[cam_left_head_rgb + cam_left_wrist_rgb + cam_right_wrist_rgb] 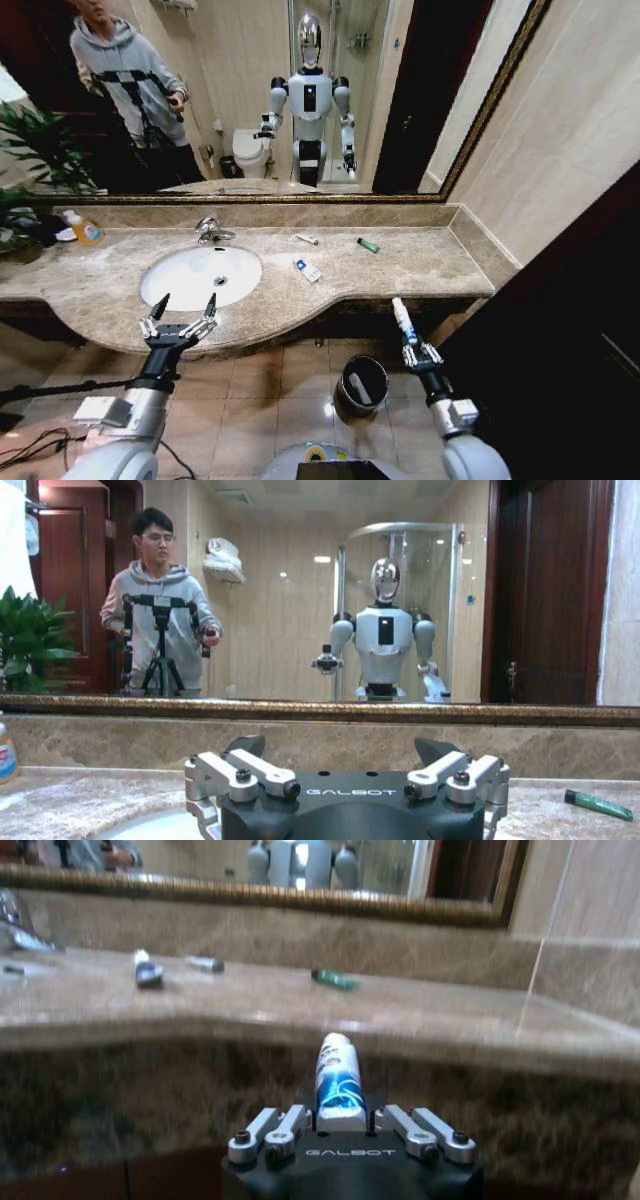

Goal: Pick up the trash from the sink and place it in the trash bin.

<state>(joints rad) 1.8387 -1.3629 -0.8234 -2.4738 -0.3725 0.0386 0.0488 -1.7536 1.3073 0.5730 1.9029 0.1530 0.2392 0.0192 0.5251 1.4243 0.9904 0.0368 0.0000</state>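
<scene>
My right gripper (pixel 408 340) is shut on a white tube with blue print (pixel 402 318), which it holds upright below the counter's front edge, above and right of the black trash bin (pixel 361 385) on the floor. In the right wrist view the tube (pixel 337 1080) stands between the shut fingers (pixel 285 1129). My left gripper (pixel 188 300) is open and holds nothing at the front rim of the sink (pixel 165 262). On the counter lie another white tube (pixel 307 270), a thin white stick (pixel 307 239) and a green tube (pixel 368 245).
A chrome faucet (pixel 210 230) stands behind the basin. An orange-yellow bottle (pixel 85 230) and a plant (pixel 25 150) sit at the counter's far left. A dark door panel (pixel 560 330) is close on the right. The mirror reflects me and a person with a tripod.
</scene>
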